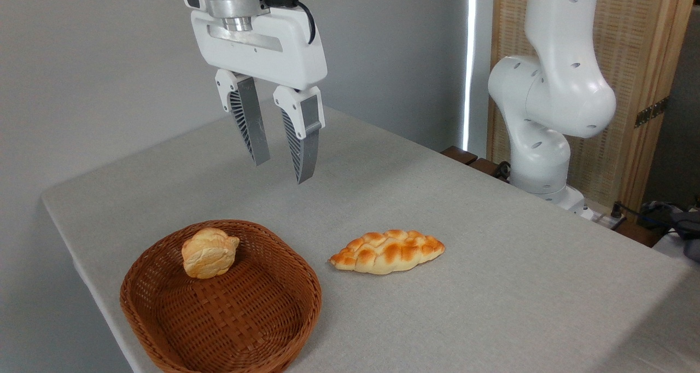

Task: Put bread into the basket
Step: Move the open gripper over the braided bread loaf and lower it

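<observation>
Bread (387, 251) lies on the tabletop (492, 263), just to the right of the basket (164, 329) and clear of its rim, so you have nothing in the way of a straight-down approach. You can see it resting flat with its long axis running roughly left to right, 1 pointed end aimed at the basket; closing across its middle looks like the surest grip.

Your gripper (284, 172) hangs well above the tabletop, behind both basket and loaf, and its 2 ribbed fingers (250, 122) stand apart with nothing between them. That height likely keeps them clear of everything while you line up. The pick-up is not yet begun.

A small round bun (208, 252) sits inside the basket at its far end, leaning near the wall. That leaves the near, larger part of the woven floor free, and you would probably do best to set the loaf there.

Note what you cannot check: the basket's near rim is cut off by the bottom edge of the view, the gripper's upper mount runs out of the top, and the arm (552, 99) is only partly shown at right. From 1 camera, you cannot judge exactly how far the fingers sit behind the loaf.
</observation>
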